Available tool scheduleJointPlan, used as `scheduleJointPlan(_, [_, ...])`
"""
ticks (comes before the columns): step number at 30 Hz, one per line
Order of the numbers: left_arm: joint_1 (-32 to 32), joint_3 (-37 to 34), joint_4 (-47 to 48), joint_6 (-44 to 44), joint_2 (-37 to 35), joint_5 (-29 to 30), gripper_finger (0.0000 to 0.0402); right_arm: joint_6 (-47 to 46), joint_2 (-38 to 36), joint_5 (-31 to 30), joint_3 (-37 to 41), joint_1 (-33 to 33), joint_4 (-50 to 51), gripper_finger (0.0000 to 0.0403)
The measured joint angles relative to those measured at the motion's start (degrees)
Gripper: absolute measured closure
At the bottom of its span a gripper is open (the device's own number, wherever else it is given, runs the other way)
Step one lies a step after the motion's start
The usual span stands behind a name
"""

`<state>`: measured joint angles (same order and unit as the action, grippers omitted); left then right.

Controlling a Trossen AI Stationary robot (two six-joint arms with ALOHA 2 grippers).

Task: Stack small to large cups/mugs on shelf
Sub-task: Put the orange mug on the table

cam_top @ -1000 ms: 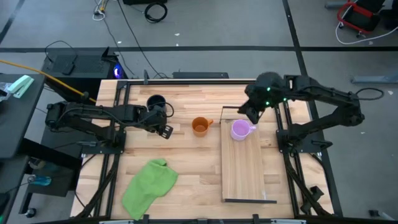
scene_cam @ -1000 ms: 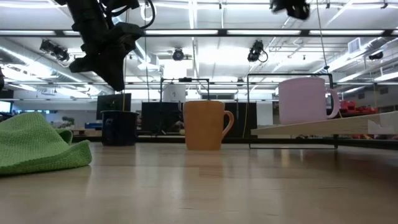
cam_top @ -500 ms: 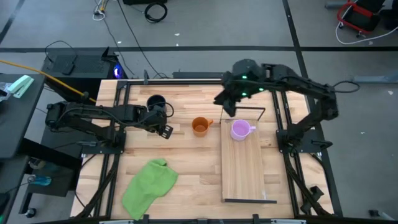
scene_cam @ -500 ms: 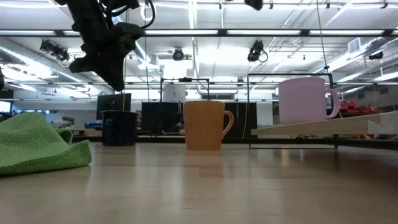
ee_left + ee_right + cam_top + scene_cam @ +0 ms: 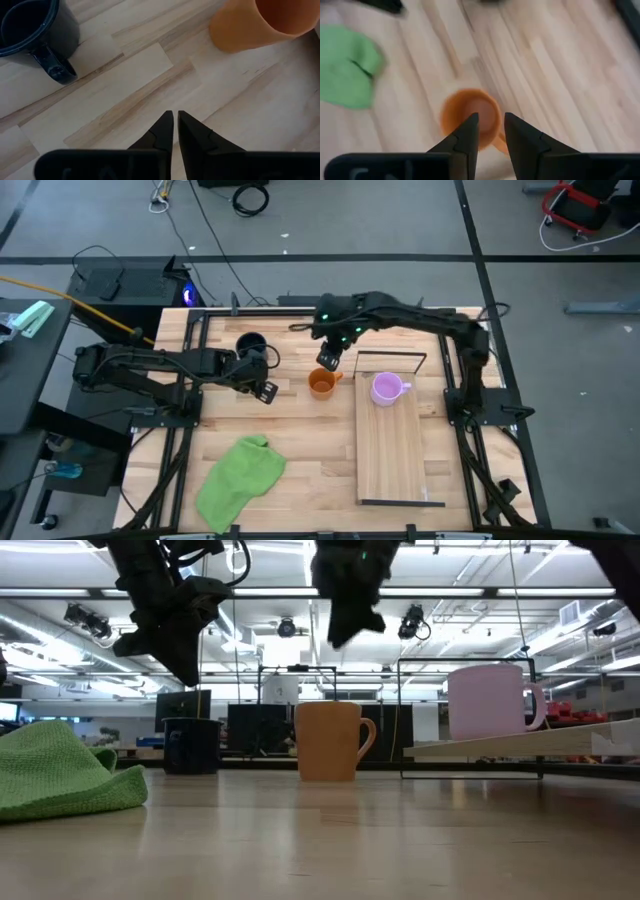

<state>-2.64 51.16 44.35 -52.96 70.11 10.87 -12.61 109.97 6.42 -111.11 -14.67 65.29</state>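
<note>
Blurring orange mug (image 5: 470, 117) under right gripper (image 5: 489, 131)

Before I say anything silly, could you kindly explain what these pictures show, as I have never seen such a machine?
It is a robot with two dark arms at a wooden table. One picture looks straight down, one looks level across the tabletop, and two come from cameras on the wrists. The purple mug stands on the shelf; the orange mug, black mug and green cloth are on the table. The right hand hovers open above the orange mug. The left hand waits shut between the black and orange mugs. Neither holds anything.
</note>
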Motion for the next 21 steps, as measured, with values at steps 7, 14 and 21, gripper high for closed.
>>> scheduleJointPlan(7, [0.02, 0.0, 0.01, 0.25, 0.0, 0.0, 0.0371, 1.26, 6.72, -0.84, 0.0, 0.19, 2.31, 0.0303])
scheduleJointPlan(14, [0.99, 0.0, 0.01, 0.23, 0.0, 0.0, 0.0375, 2.51, 9.28, -1.76, 0.0, 0.27, 2.85, 0.0303])
scheduleJointPlan(21, [1.02, 0.0, 1.47, 0.06, 0.0, 0.0, 0.0366, 3.37, 9.45, -1.91, 0.02, 0.32, 2.83, 0.0303])
